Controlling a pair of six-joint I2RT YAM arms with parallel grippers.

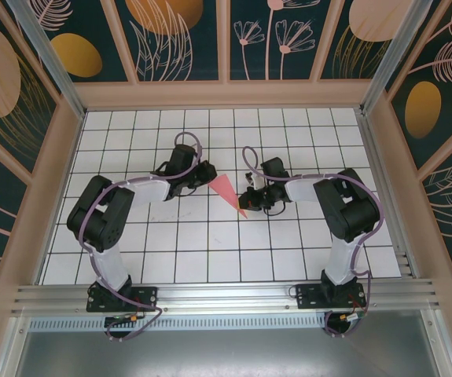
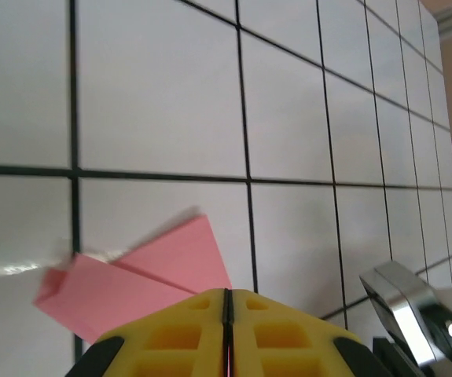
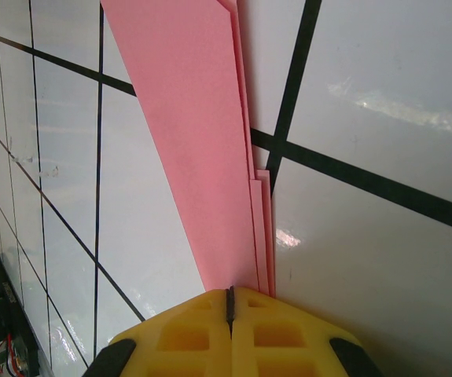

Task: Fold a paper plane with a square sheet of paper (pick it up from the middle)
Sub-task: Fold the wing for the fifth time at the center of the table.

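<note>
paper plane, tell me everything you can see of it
The paper plane is a slim pink-red dart of thin paper, folded in several layers whose stepped edges show in the right wrist view. It runs slantwise over the white grid table, wide end by the left gripper, narrow nose by the right gripper. Only the right gripper is shut on it, at the nose. Whether it touches the table cannot be told.

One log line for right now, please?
pink folded paper plane: held at nose | left tool: closing near wide end, empty | right tool: shut on nose
</note>
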